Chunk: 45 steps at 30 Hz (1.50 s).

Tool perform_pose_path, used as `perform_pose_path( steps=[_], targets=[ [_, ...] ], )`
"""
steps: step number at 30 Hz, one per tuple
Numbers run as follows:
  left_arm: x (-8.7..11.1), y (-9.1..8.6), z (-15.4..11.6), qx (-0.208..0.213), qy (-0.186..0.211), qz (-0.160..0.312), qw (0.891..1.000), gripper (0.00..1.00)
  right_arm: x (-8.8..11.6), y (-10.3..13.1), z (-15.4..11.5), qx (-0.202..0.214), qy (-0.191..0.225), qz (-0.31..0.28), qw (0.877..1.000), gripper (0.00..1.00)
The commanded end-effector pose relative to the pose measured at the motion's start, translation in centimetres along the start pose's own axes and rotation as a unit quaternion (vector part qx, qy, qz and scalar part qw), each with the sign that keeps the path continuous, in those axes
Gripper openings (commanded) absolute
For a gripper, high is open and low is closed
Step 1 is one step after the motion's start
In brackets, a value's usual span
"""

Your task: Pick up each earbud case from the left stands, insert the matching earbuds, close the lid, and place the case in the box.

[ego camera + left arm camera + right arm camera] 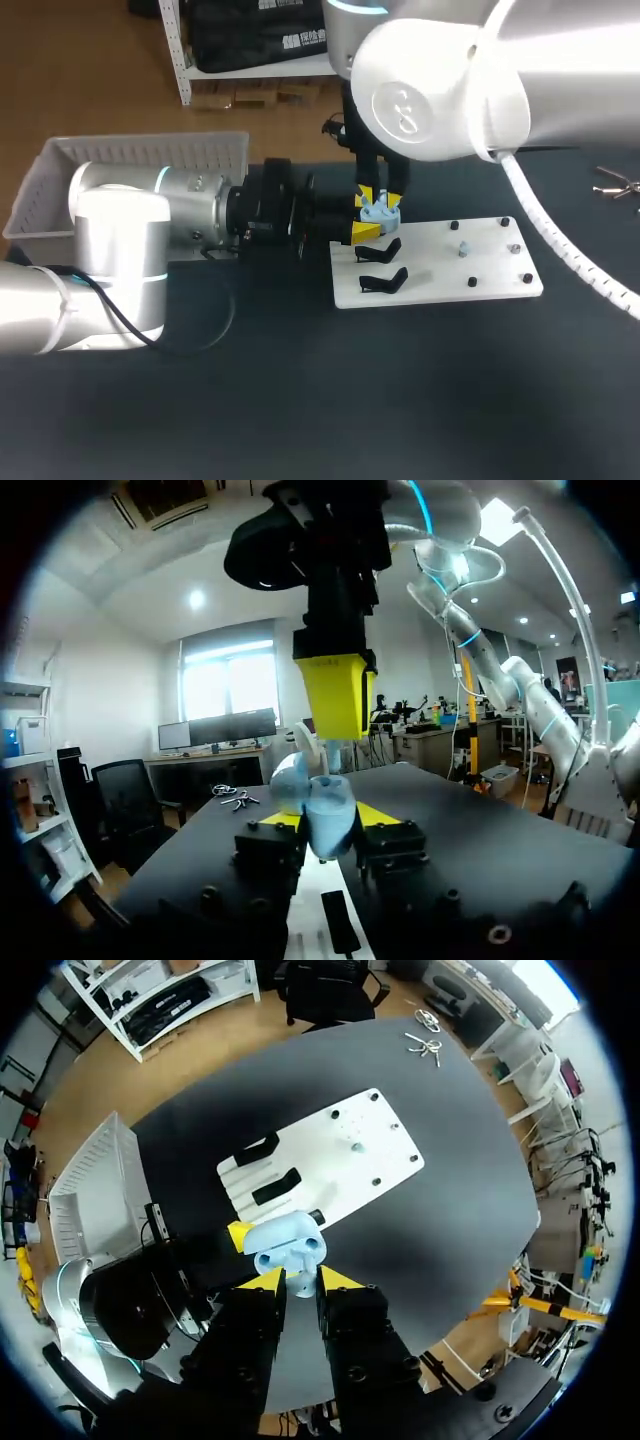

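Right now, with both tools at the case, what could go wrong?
1. The right tool sits close above the left tool at the earbud case; they could clash.
2. The left tool grips the case only by its sides, so a downward push could tilt or slip it.
3. If the earbud misses its socket, it may fall toward the white board.

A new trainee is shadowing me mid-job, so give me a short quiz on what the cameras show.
1. True or false: both black stands on the white board are bare.
2. What is the left end effector shut on? A. the blue case B. a stand C. nothing
3. Fill in: the right end effector holds an earbud at the open ___.
Key: 1 true; 2 A; 3 case.
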<state>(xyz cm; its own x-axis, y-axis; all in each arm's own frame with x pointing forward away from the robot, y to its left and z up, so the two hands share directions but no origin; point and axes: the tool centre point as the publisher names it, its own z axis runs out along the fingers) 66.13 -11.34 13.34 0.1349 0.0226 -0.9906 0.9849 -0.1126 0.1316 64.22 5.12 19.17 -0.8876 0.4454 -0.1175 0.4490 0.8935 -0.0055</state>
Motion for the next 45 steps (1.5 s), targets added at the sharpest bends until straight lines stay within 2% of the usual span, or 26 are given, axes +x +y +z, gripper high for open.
perform_pose_path(
  steps=[1, 27, 45],
  targets=[
    [0.1, -0.1, 0.1, -0.002, -0.001, 0.001, 1.0, 0.0, -0.2, 0.1, 0.3, 0.001, 0.001, 0.001, 1.0, 0.0],
    [0.1, -0.1, 0.1, -0.002, -0.001, 0.001, 1.0, 0.0, -0.9, -0.1, 1.2, -0.001, 0.005, 0.005, 1.0, 0.0],
    [0.1, -0.1, 0.1, -0.002, -0.001, 0.001, 1.0, 0.0, -0.8, 0.1, 2.2, 0.014, 0.004, 0.001, 1.0, 0.0]
  ],
)
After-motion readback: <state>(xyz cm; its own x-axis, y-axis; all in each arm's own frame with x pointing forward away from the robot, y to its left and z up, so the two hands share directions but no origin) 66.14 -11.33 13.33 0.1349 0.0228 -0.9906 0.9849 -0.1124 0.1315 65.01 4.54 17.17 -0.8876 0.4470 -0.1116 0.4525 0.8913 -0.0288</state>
